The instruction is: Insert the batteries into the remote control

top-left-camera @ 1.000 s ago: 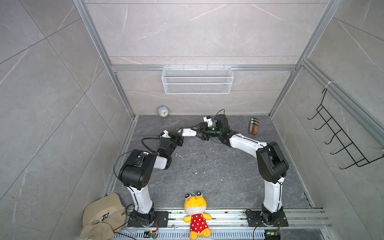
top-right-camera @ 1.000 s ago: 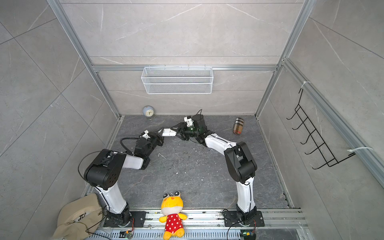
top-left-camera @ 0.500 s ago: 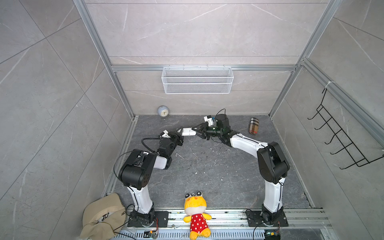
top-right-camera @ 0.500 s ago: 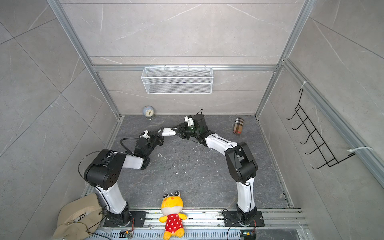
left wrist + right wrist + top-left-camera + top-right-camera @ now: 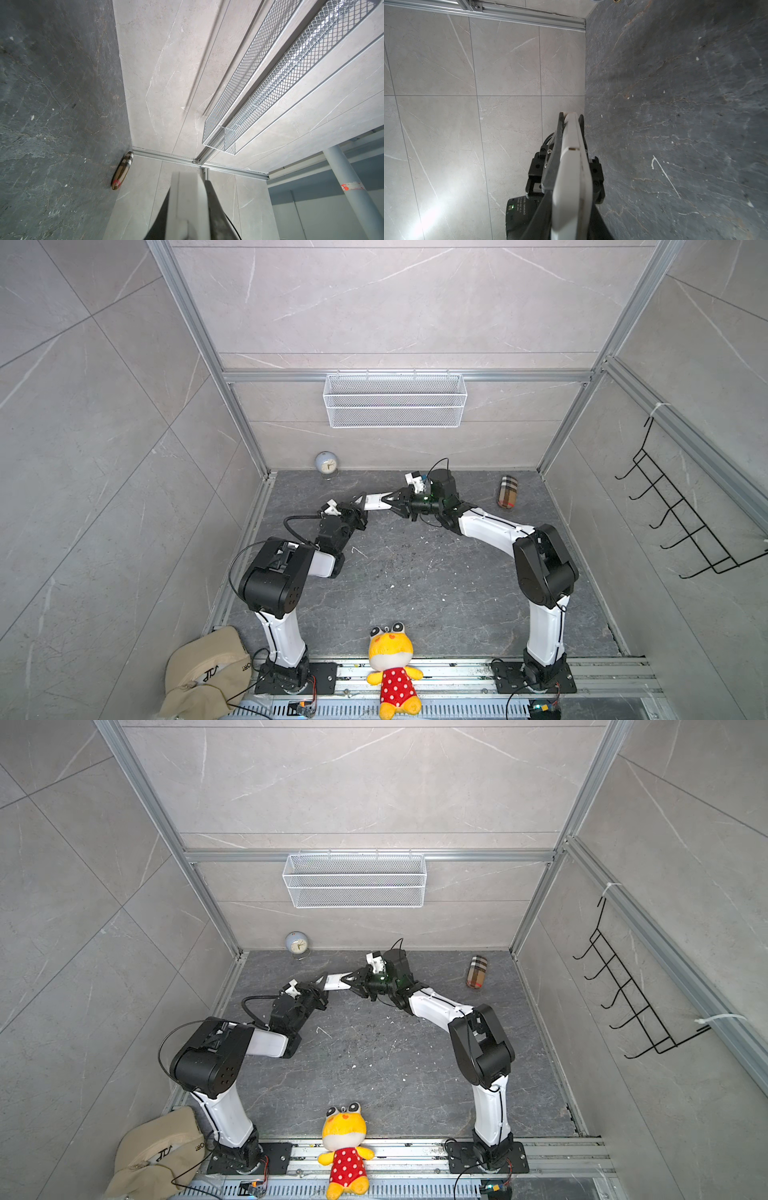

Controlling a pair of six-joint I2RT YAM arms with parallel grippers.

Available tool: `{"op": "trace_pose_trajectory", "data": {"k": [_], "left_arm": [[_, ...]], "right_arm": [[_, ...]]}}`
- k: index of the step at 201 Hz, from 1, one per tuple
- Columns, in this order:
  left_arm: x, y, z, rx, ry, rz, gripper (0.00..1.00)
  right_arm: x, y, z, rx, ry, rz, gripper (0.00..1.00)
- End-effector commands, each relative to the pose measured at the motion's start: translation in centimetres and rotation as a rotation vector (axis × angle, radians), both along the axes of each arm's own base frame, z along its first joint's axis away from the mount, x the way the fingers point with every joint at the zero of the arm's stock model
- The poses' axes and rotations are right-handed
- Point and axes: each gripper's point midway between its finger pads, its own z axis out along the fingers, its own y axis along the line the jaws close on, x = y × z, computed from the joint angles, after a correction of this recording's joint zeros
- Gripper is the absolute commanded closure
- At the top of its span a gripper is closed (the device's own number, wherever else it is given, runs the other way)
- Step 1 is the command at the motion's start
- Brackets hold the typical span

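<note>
Since a second ago, we are seeing the right fingers (image 5: 399, 512) edging a little leftward along the remote control (image 5: 376, 502) and drawing closer together. Nothing else on the counter (image 5: 415, 572) is shifting.

The remote control is hanging in the air above the back middle of the counter, bridging the two arms in both top views. The left fingers (image 5: 360, 502) are clamping one end tight. The right fingers are straddling the other end with only a slim gap, and we cannot tell whether they are pressing on it yet. In the right wrist view the remote is running edge-on away from the lens, with dark fingers lying close along both of its faces.

We are looking at a dark grey, stone-patterned counter, flecked with white scratches and specks. Pale grey tiled walls in aluminium framing are enclosing it. A white wire basket (image 5: 395, 406) is hanging on the back wall and a black hook rack (image 5: 681, 522) on the right wall. A small clock (image 5: 327, 464) is standing against the back wall at the left. A plaid pouch (image 5: 508, 491) is lying near the back right corner. At the front, a yellow plush toy (image 5: 392, 659) is sitting on the rail, and a beige cap (image 5: 203, 668) is lying at the front left.
</note>
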Motion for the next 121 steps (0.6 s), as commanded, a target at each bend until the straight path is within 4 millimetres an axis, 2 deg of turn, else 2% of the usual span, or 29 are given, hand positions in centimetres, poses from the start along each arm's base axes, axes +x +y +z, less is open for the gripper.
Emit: {"op": "trace_pose_trajectory", "data": {"k": [1, 87, 95, 121], "left_arm": [[0.15, -0.12, 3.59, -0.05, -0.11, 0.005, 0.89], [-0.23, -0.12, 3.52, -0.054, -0.106, 0.015, 0.89], [-0.28, -0.08, 3.45, -0.053, -0.104, 0.016, 0.88], [-0.46, -0.1, 3.01, -0.044, -0.096, 0.016, 0.88]], "right_arm": [[-0.51, 0.44, 0.1, 0.008, -0.017, 0.015, 0.76], [-0.67, 0.33, 0.17, -0.007, -0.018, 0.018, 0.75], [-0.72, 0.24, 0.16, -0.012, -0.02, 0.018, 0.71], [-0.74, -0.46, 0.81, -0.03, -0.04, 0.016, 0.44]]}}
